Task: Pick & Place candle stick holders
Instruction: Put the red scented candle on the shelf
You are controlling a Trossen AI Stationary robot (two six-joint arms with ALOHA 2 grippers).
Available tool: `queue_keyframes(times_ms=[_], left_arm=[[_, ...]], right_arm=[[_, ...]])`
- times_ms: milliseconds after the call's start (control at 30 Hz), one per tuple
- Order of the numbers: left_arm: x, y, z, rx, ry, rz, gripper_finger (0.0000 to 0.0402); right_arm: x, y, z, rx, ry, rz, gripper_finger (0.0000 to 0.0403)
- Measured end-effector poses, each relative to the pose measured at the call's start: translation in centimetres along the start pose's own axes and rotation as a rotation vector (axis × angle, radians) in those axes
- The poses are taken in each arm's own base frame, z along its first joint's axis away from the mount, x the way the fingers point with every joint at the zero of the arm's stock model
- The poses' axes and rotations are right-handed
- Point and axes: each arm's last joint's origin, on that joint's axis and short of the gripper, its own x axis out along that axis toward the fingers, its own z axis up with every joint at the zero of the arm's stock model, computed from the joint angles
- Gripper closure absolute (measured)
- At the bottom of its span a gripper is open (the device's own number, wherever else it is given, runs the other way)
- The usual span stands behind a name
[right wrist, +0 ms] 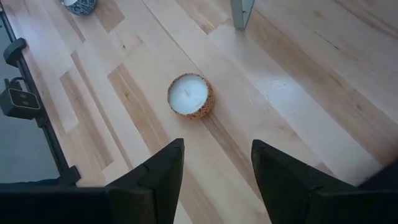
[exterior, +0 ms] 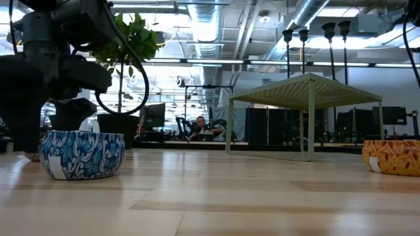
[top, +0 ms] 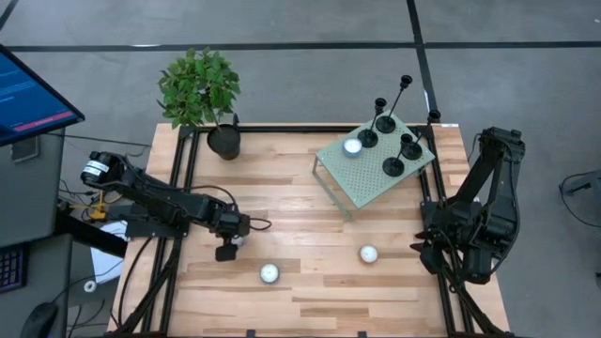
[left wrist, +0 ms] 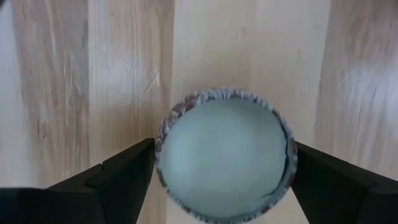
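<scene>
Worktop: pale wood planks (top: pixel 310 282) on a black frame, grey floor around it; the low view looks across into an open office with ceiling ducts.
Stand: a pale green slatted stand (top: pixel 362 183) sits toward the far right of the worktop, likely as a raised shelf for the display pieces.
Candle stick holders: four matte-black candle stick holders (top: pixel 392 165) stand on the green stand, upright on disc bases; in the low view only their stems and cups show above its top (exterior: pixel 287 36).
Candles: one white tealight (top: pixel 353 146) rests on the stand among the holders; another, the orange-patterned candle (top: pixel 368 253), lies loose on the near worktop.
Left gripper: left gripper (top: pixel 225 252) hangs near the worktop's left middle with its fingers spread wide, gripping a candle (left wrist: pixel 225 155) with a reddish-brown and white patterned rim.
Right gripper: right gripper (right wrist: pixel 216 165) waits at the right edge, fingers partly apart and holding nothing, aimed toward the orange-patterned candle.
Plant: a potted plant (top: pixel 202 89) stands at the far left corner, out of the way.
View difference: the overhead view fixes the holders' layout but not the candle patterns; the low view shows blue and orange wraps; only the left wrist view shows the candle lying between the fingers (left wrist: pixel 118 177).
Judgement: the holders look settled, and the arm seems busy with a candle instead.
</scene>
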Motion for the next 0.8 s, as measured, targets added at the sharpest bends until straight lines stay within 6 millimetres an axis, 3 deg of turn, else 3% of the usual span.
queue_keyframes(times_ms=[300,500,800], left_arm=[[0.5,0.1,0.1,-0.029,-0.068,0.028,0.0093],[0.4,0.1,0.2,-0.078,-0.08,0.032,0.0093],[-2.0,-0.1,3.4,-0.104,-0.22,0.09,0.0093]], right_arm=[[0.0,0.1,0.0,0.004,0.002,0.005,0.0223],[0.0,0.1,0.0,0.004,0.002,0.005,0.0223],[0.0,0.0,0.0,0.002,0.001,0.002,0.0223]])
